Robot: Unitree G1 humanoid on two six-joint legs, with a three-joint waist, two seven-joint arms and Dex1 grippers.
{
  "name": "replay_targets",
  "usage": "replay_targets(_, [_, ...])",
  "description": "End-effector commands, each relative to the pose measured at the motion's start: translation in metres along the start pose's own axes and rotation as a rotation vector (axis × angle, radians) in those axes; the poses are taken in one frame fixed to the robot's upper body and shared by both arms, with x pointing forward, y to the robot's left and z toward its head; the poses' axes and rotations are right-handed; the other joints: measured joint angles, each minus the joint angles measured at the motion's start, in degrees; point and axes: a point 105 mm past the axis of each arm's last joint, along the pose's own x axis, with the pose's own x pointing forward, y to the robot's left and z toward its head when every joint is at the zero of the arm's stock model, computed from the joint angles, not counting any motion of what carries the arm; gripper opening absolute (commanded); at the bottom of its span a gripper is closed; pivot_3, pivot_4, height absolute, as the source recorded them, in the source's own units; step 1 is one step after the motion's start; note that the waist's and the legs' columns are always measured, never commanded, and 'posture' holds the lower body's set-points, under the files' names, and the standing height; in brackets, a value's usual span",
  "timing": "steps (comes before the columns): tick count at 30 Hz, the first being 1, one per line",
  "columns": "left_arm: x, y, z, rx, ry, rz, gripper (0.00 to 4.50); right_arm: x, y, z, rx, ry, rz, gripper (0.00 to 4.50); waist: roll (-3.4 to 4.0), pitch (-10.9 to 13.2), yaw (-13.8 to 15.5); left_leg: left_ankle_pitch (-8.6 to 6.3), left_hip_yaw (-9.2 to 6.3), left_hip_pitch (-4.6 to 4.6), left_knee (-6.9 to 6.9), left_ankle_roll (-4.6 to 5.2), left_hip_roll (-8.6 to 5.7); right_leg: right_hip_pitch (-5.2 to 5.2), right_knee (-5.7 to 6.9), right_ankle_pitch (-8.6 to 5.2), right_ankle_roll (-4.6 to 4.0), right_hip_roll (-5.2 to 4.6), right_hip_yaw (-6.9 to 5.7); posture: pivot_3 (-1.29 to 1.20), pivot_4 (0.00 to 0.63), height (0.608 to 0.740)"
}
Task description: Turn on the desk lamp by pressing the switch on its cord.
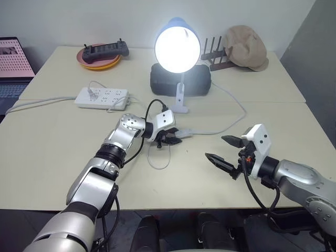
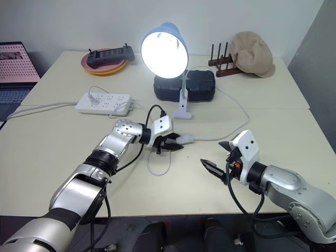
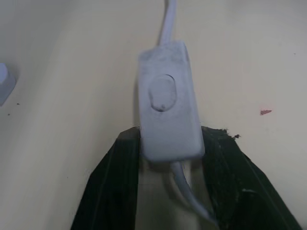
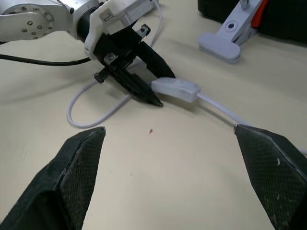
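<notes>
An office or lab: pale desks (image 1: 262,173), laptop (image 1: 11,65), power strip (image 1: 101,97).

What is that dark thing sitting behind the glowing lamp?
Behind the lamp sits a black case on the table. The lamp's stem and white clip base stand in front of it, and the shade covers its middle top, so any handle or label there cannot be seen.

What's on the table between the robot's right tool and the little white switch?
Nothing much: in the right wrist view, only bare table lies between the open right tool and the switch, apart from one tiny red speck.
</notes>
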Motion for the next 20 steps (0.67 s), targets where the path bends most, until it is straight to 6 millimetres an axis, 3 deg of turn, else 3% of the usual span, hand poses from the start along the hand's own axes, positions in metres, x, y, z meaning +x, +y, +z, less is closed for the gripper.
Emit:
replay_targets(1, [-0.017, 0.009, 0.016, 0.045, -0.044, 0.02, 2.99, -0.001, -0.001, 0.005, -0.028, -0.041, 0.0, 4.5, 0.0, 0.0, -0.2, 0.0, 0.0, 0.0, 0.01, 0.0, 0.02, -0.01, 0.01, 0.0, 0.0, 0.01, 0.0, 0.0, 0.15, 0.74])
replay_targets(3, [-0.029, 0.01, 0.018, 0.038, -0.057, 0.027, 3.4, 0.0, -0.003, 0.004, -0.034, -0.039, 0.006, 4.5, 0.0, 0.0, -0.2, 0.0, 0.0, 0.03, 0.01, 0.0, 0.01, -0.01, 0.07, 0.0, 0.0, 0.01, 0.01, 0.0, 0.15, 0.74])
replay_targets(4, [-0.051, 0.012, 0.021, 0.02, -0.074, 0.057, 3.61, 0.001, -0.004, 0.002, -0.041, -0.033, 0.018, 4.5, 0.0, 0.0, -0.2, 0.0, -0.02, 0.03, 0.01, 0.0, 0.02, -0.02, 0.08, 0.0, 0.0, 0.02, 0.0, 0.0, 0.15, 0.74])
replay_targets(8, [-0.109, 0.005, 0.021, -0.046, -0.087, 0.137, 4.4, -0.001, -0.009, 0.001, -0.061, -0.012, 0.062, 4.5, 0.0, 0.0, -1.3, 0.0, -0.01, 0.09, -0.01, 0.0, 0.09, -0.05, 0.18, 0.0, -0.01, 0.06, 0.01, 0.0, 0.15, 0.74])
replay_targets(10, [-0.132, -0.002, 0.017, -0.082, -0.067, 0.184, 4.46, -0.004, -0.015, 0.002, -0.075, 0.001, 0.08, 4.5, 0.06, 0.0, -1.5, 0.0, -0.02, 0.1, -0.01, 0.0, 0.09, -0.04, 0.21, 0.0, -0.01, 0.05, -0.01, 0.0, 0.15, 0.74])
replay_targets(11, [-0.135, -0.005, 0.017, -0.09, -0.063, 0.194, 4.46, -0.006, -0.018, 0.002, -0.078, 0.004, 0.083, 4.5, 0.07, 0.0, -1.5, 0.0, 0.04, 0.11, -0.03, 0.0, 0.1, -0.08, 0.2, 0.0, -0.01, 0.04, 0.07, 0.0, 0.15, 0.74])
replay_targets(15, [-0.195, -0.03, -0.001, -0.216, -0.013, 0.338, 4.46, -0.02, -0.038, 0.013, -0.077, 0.054, 0.149, 4.5, 0.05, 0.0, -1.1, 0.0, 0.0, 0.18, 0.01, 0.0, 0.06, 0.06, 0.19, -0.01, -0.01, -0.03, -0.04, 0.0, 0.15, 0.74])
replay_targets(20, [-0.207, -0.049, -0.003, -0.289, -0.011, 0.395, 4.46, -0.025, -0.055, 0.018, -0.088, 0.085, 0.164, 4.5, 0.02, 0.1, -0.9, 0.0, 0.03, 0.29, 0.01, 0.0, 0.09, 0.13, 0.15, -0.02, -0.06, -0.07, -0.06, 0.0, 0.15, 0.74])
